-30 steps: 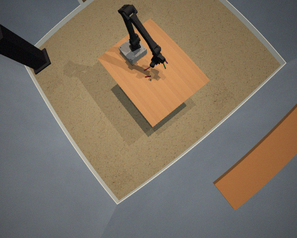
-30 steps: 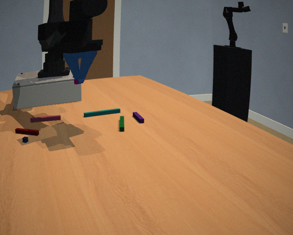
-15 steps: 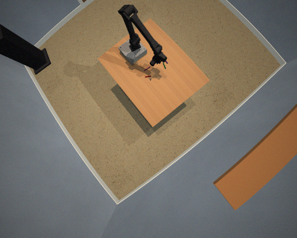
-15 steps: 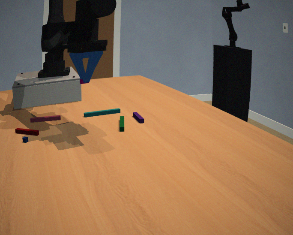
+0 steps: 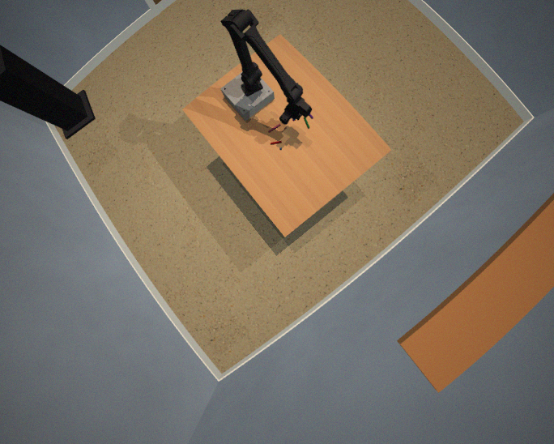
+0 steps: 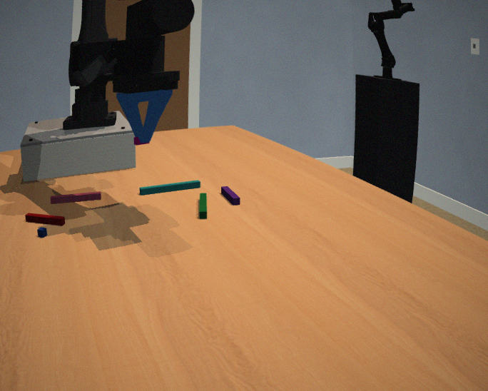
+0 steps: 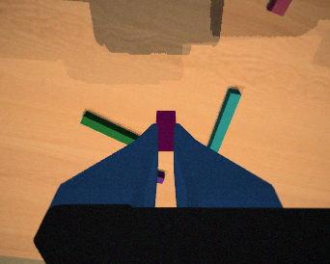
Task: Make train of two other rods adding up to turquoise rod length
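My gripper (image 6: 141,139) (image 7: 165,133) (image 5: 286,118) is shut on a short magenta rod (image 7: 165,129) (image 6: 137,141) and holds it well above the table. Below it in the wrist view lie the turquoise rod (image 7: 225,120) (image 6: 170,187) on the right and the green rod (image 7: 108,127) (image 6: 202,205) (image 5: 307,122) on the left. Both lie flat, apart from each other. The purple rod (image 6: 230,195) (image 7: 160,177) lies just beyond the green one, mostly hidden by my fingers in the wrist view. In the top view my arm hides the turquoise rod.
A pink rod (image 6: 75,197) (image 5: 274,126) (image 7: 280,6), a red rod (image 6: 44,219) (image 5: 275,143) and a small blue cube (image 6: 41,232) (image 5: 281,148) lie to the left, the pink one in the arm's shadow. The grey robot base (image 6: 77,150) (image 5: 247,98) stands at the table's (image 6: 285,285) back.
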Robot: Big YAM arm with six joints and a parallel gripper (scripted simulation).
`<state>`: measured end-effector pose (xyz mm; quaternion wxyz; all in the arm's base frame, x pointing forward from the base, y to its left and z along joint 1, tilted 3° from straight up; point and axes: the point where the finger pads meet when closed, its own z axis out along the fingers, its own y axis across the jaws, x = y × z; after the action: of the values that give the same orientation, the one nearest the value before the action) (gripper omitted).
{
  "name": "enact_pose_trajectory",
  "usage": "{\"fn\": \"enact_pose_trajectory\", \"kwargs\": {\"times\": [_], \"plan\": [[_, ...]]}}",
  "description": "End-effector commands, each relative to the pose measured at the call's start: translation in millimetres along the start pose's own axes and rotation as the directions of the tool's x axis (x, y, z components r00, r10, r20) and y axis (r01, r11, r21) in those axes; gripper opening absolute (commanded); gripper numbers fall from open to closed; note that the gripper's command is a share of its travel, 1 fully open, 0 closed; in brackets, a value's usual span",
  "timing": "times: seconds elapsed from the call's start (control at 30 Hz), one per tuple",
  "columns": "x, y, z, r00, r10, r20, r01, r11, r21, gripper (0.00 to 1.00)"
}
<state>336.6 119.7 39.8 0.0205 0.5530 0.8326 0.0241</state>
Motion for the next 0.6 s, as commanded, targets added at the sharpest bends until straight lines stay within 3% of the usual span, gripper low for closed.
{"fn": "enact_pose_trajectory", "kwargs": {"times": [0.0, 0.57], "plan": [[0.8, -0.5, 15.8, 1.000, 0.005, 0.003, -0.005, 1.000, 0.007, 0.05], [2.8, -1.9, 75.5, 1.000, 0.002, 0.003, -0.002, 1.000, 0.009, 0.05]]}}
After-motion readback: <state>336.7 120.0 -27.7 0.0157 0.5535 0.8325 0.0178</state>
